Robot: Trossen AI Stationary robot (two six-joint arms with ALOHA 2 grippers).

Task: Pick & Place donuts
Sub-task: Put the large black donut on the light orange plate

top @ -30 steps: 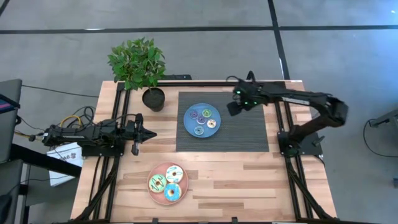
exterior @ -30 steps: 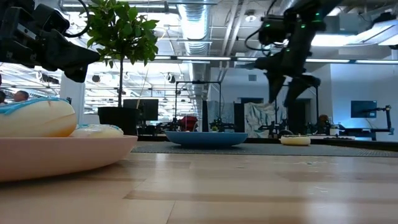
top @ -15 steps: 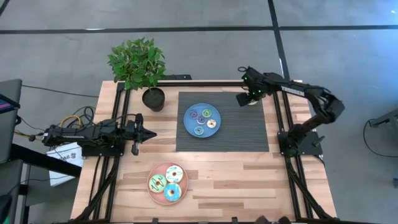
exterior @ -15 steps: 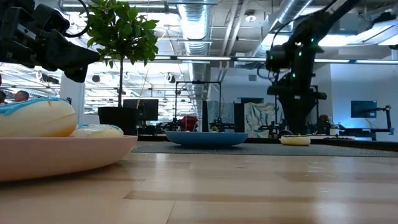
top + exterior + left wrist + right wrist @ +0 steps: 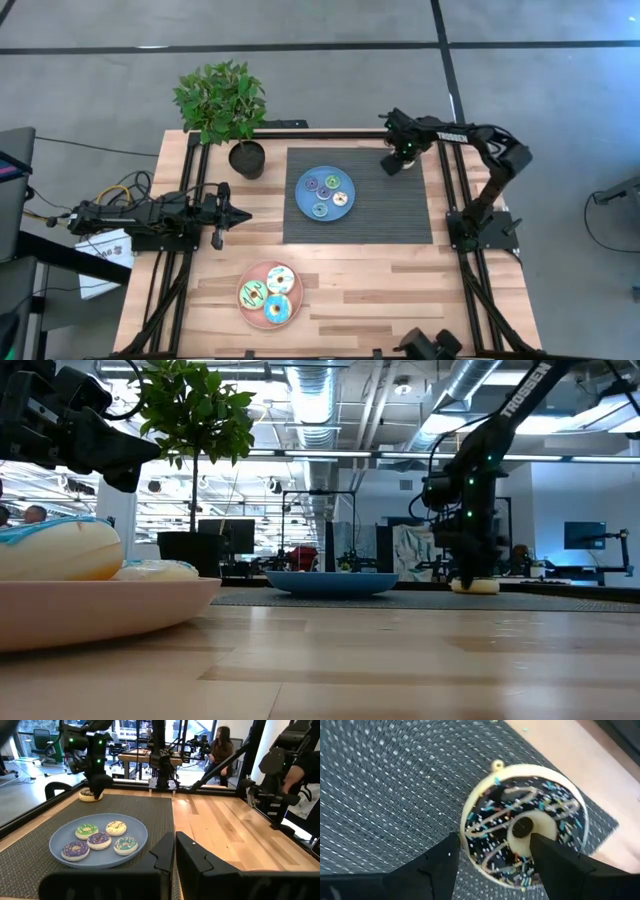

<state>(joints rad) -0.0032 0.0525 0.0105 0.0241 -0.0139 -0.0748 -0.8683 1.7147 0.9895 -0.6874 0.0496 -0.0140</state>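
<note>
Wrist view showed brown donut [image 5: 522, 837] | lay between right gripper's [image 5: 492, 857] open fingers, ungripped | left gripper [image 5: 222, 212] shut, empty

Two dark, near-black jointed arms. The right arm [image 5: 500, 420] carries white "TROSSEN" lettering along one link and small green indicator lights near the wrist. Its right claw [image 5: 495, 857] has two black, angular fingers. The left claw [image 5: 175, 855] ends in two matte black wedge-shaped fingers.
</note>
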